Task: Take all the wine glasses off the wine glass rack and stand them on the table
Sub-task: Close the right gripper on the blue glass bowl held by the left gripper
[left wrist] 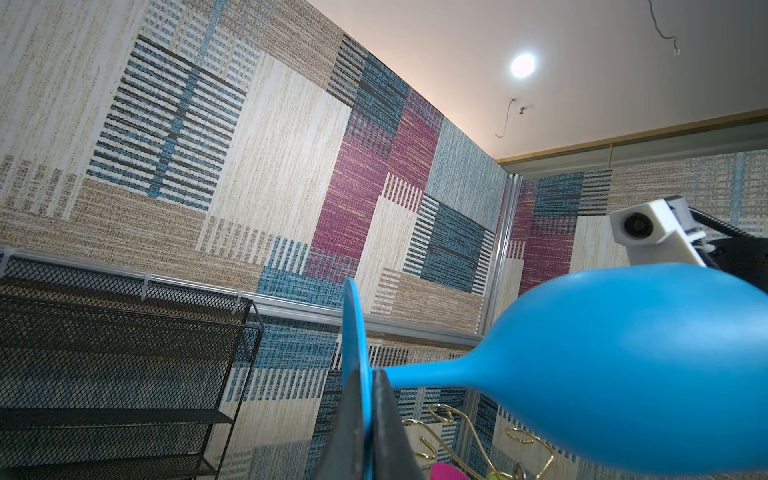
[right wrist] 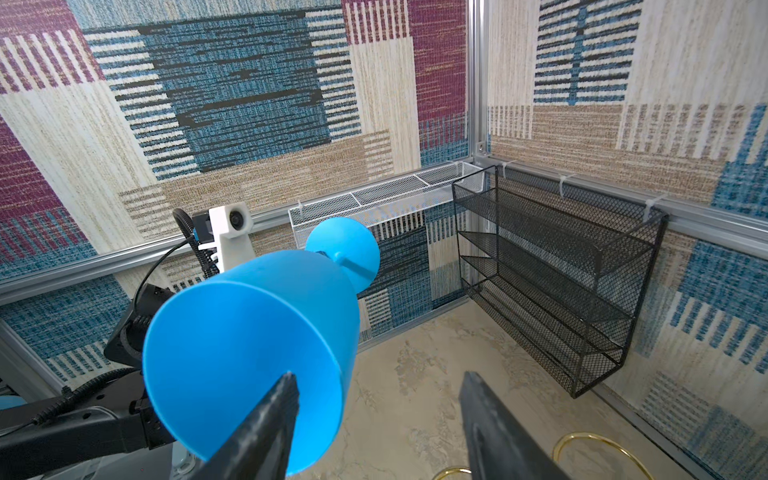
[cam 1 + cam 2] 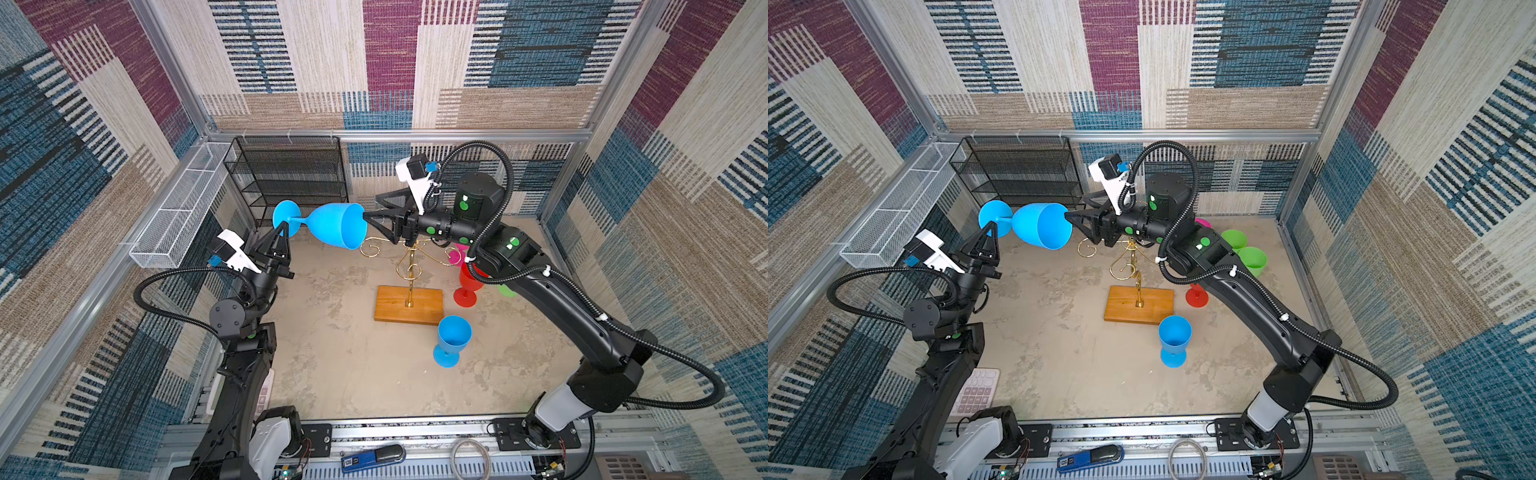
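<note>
The left arm reaches upward, and the left gripper [image 3: 284, 235] is clamped on the foot of the blue wine glass [image 3: 332, 226]. The glass lies level in the air beside the wine glass rack [image 3: 390, 303]. Its mouth faces the outstretched right gripper [image 3: 371, 209], whose jaws are apart at the rim.

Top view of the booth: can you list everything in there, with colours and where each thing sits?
wine glass rack: one, gold wire on a wooden base, centre.
held wine glass: one, blue, sideways in mid-air, left of the rack.
standing blue glass: one, by the base's front right corner.
red glass: one, standing right of the rack.
green glasses: two, further right.
pink glass: one, partly hidden, right of the rack.
shelf unit: one, black mesh, back wall.
basket: one, white mesh, left wall.
left gripper: black, shut on the held wine glass's foot.
right gripper: black, open at its rim.
</note>
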